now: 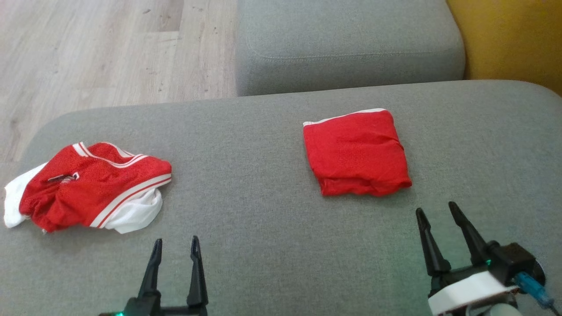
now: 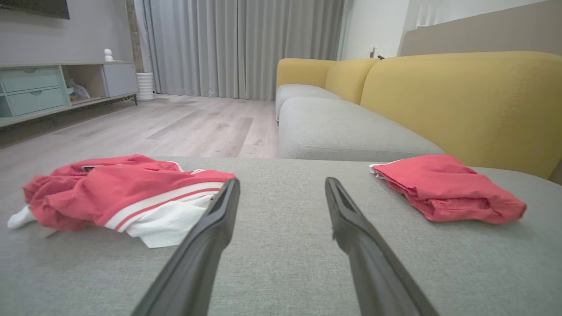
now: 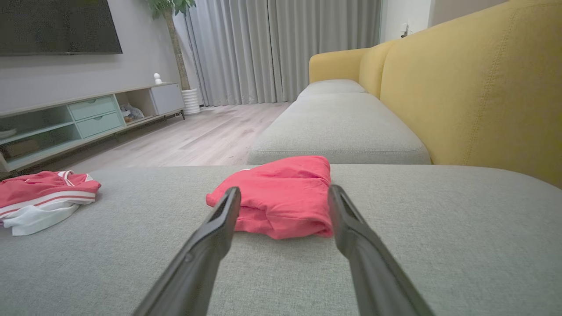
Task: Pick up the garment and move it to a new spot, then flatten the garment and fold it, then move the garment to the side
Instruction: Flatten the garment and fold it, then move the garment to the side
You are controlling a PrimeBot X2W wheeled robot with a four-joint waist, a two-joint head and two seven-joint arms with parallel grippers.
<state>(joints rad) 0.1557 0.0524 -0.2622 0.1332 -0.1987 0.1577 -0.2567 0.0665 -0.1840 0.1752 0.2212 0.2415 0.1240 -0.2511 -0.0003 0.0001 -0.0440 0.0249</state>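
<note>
A red garment [image 1: 358,151], folded into a neat square with a white hem at its far edge, lies flat on the grey sofa seat [image 1: 263,131]. My right gripper [image 1: 436,208] stands open just short of its near edge and touches nothing. In the right wrist view the folded garment [image 3: 281,197] lies straight ahead between my open right gripper's [image 3: 284,189] fingers. My left gripper [image 1: 176,240] is open and empty near the front edge. In the left wrist view, my left gripper [image 2: 282,181] points between the folded garment [image 2: 448,188] and a crumpled pile.
A crumpled red and white striped garment pile [image 1: 88,188] lies at the seat's left end. A second grey cushion [image 1: 347,44] lies beyond, with the yellow backrest [image 1: 513,39] to the right. Wooden floor [image 1: 88,52] borders the left, and a TV cabinet [image 3: 88,118] stands across the room.
</note>
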